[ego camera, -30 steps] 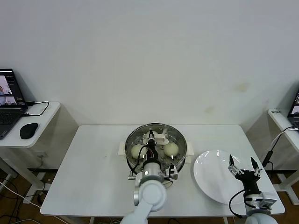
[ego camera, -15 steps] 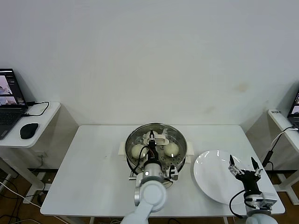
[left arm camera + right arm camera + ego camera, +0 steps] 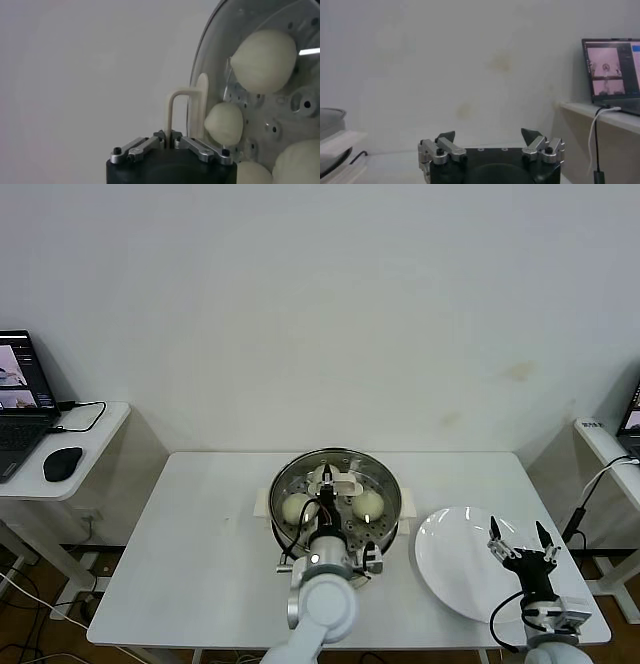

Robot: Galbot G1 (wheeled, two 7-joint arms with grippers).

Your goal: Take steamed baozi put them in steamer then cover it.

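Head view first: the left gripper sits over the steamer in the middle of the worktop, right at the cover's handle. The cover lies on the steamer rim, and through the glass two steamed baozi show pale, one left and one right of the arm. Left wrist view gives the close look: the jaws stand nearly shut around the thin cream handle, and whether they actually pinch it or have just slackened, I can't tell. More buns crowd behind the glass there.

Over on the right, the right gripper hangs idle at the near edge of the white plate, jaws spread wide, holding nothing.

Now the risk. If the left arm lifts away while the jaws grip that handle, it drags the cover up or skews it off the rim, and glass on steel slides easily. A sideways pull would do the same, or nudge the whole pot on the worktop. A clean release, jaws well clear of the handle, then straight back, is what this calls for. The plate looks empty, so covering reads as the last step.
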